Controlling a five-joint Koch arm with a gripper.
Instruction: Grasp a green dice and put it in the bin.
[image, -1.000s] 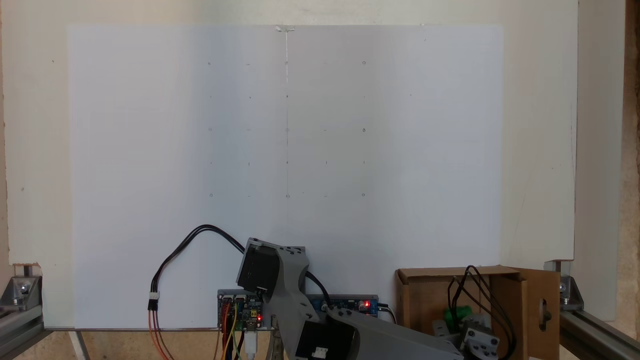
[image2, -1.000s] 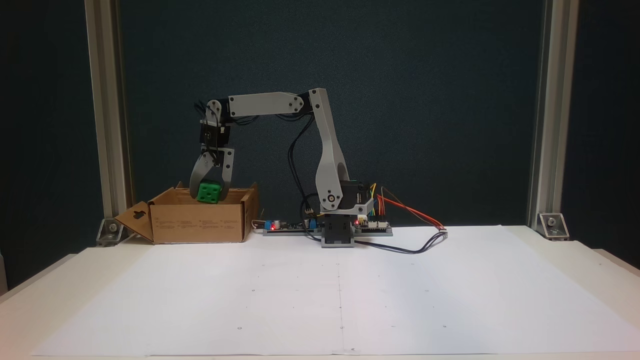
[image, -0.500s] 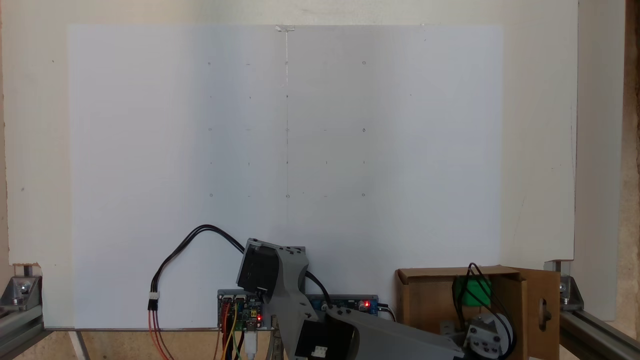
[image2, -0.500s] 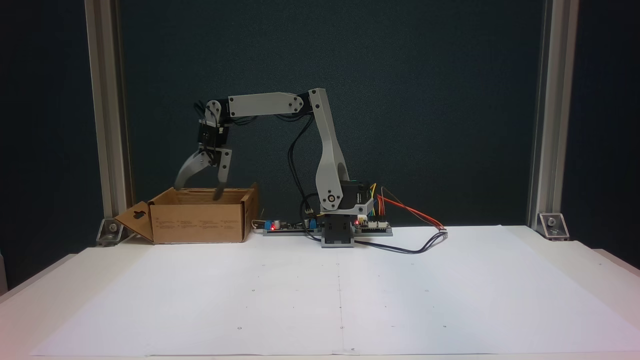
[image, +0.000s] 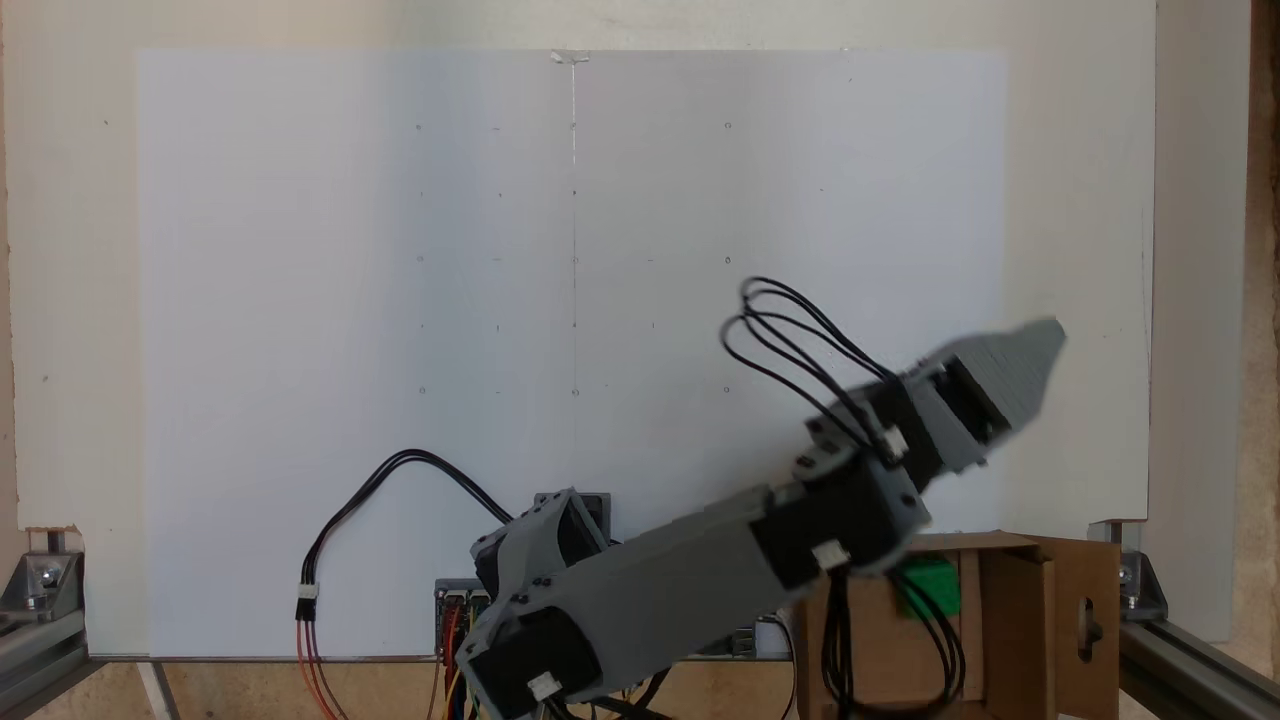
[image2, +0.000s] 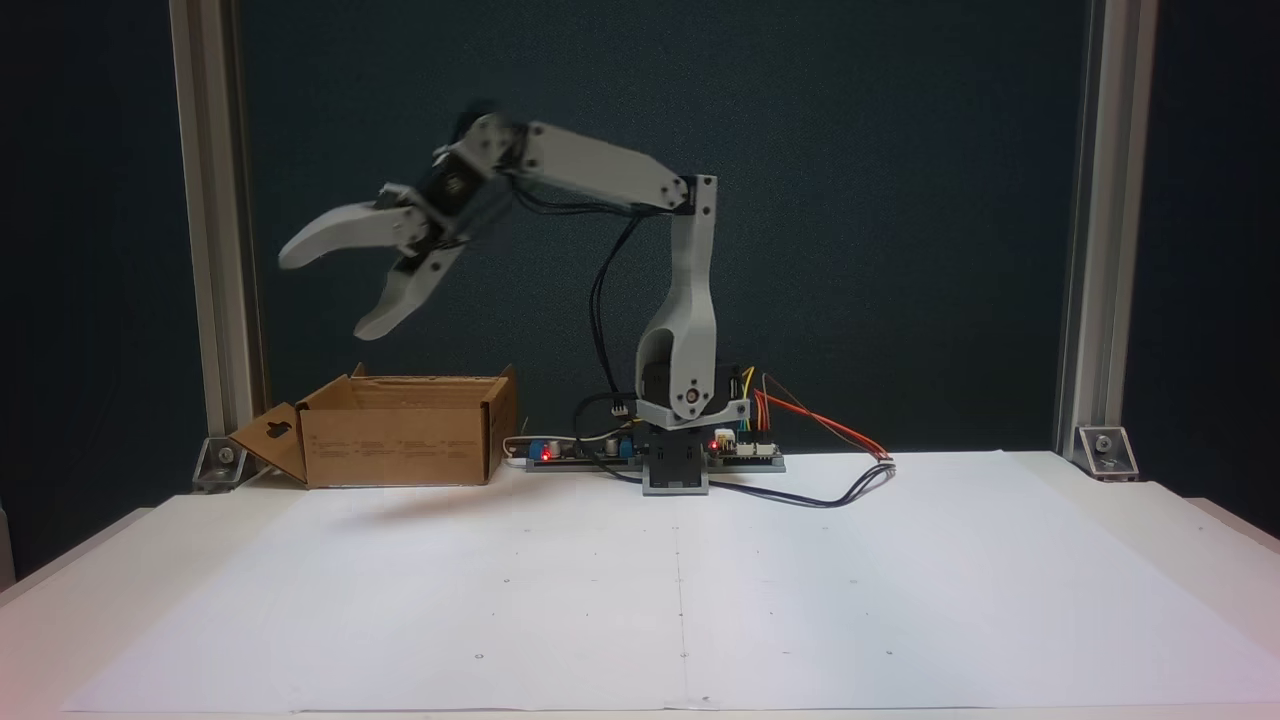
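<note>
I've raised the jaws (image2: 322, 292), now apart and empty | dice (image: 928, 585) lies in the bin (image2: 400, 440), at their 5 o'clock | drop looks done.

The die (image: 930, 587) lies in the box (image: 1000, 545), left of the arm's base (image2: 678, 470) in a fixed view; the gripper (image2: 322, 291) hangs in front of the box, jaws apart.

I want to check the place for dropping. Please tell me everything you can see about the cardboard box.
The cardboard box is brown corrugated board, open at the top, standing on the table's back edge beside the robot's base. One flap folds outward and has a cut-out handle hole. Small print marks its front wall. In a fixed view, a green dice lies inside it. The open gripper hangs higher up, in front, not touching the box.
</note>
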